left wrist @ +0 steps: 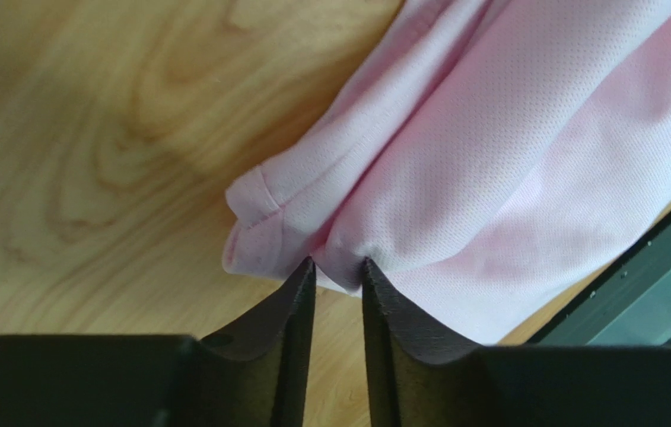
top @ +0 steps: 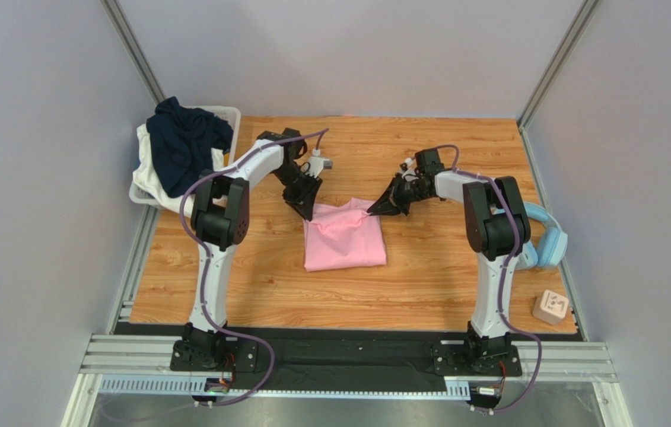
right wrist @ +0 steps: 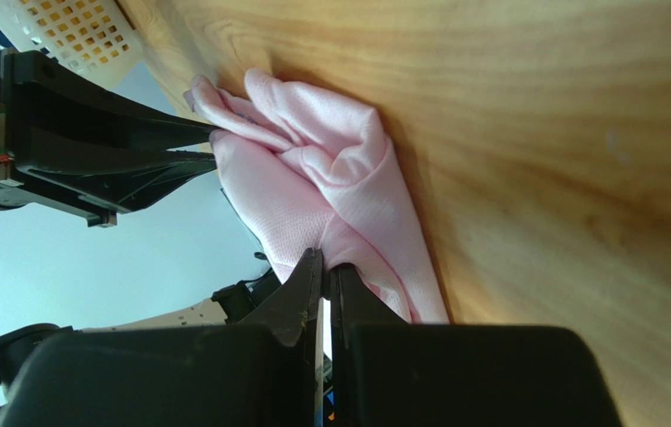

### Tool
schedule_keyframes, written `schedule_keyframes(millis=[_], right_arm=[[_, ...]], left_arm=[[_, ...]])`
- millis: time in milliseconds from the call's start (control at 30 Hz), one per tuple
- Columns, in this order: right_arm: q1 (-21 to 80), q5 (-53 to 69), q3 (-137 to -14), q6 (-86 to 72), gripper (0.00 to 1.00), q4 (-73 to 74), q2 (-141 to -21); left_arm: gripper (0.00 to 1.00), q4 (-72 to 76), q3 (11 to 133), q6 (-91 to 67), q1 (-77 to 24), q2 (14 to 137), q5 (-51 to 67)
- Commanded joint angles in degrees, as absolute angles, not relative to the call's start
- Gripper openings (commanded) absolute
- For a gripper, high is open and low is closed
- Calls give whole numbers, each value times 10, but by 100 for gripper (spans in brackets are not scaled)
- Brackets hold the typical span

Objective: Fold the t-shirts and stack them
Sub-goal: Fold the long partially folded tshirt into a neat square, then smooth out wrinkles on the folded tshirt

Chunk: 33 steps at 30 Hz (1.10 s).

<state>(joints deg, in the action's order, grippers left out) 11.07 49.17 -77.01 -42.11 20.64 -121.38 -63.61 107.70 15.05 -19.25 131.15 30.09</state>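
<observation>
The light pink t-shirt [top: 345, 238] lies folded into a small rectangle in the middle of the wooden table. My left gripper [top: 308, 212] is at its far left corner. In the left wrist view the jaws of the left gripper [left wrist: 339, 265] stand slightly apart, open, with a bulge of the pink t-shirt [left wrist: 508, 151] still sitting between the tips. My right gripper [top: 373, 212] is at the far right corner. It is the right gripper [right wrist: 325, 258] that is shut on a fold of the pink t-shirt [right wrist: 330, 187]. The dark navy t-shirt [top: 185, 142] is bunched up in the basket.
A white plastic basket [top: 232, 114] stands at the table's far left corner, holding some white cloth under the navy shirt. Light blue headphones [top: 551, 238] lie at the right edge. A small pale block [top: 551, 307] sits at the near right corner.
</observation>
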Motion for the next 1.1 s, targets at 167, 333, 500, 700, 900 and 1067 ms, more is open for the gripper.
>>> schedule_keyframes(millis=[167,333,500,700,900,1067], right_arm=[[98,498,-845,-425,20,197,-1261],[89,447,-878,-381,56,263,-1245],[70,392,-893,-355,71,323,-1187],[108,416,-895,-355,66,327,-1100],[197,480,-882,-361,67,294,-1119],[218,496,-875,-370,66,267,-1186]], left_arm=[[45,-623,1111,131,-171,1261,256],[45,-613,1070,133,-154,1182,226],[45,-610,1027,125,-128,1088,238],[45,-592,957,108,-110,960,304],[45,-560,900,93,-74,888,354],[44,-577,887,94,-33,887,388]])
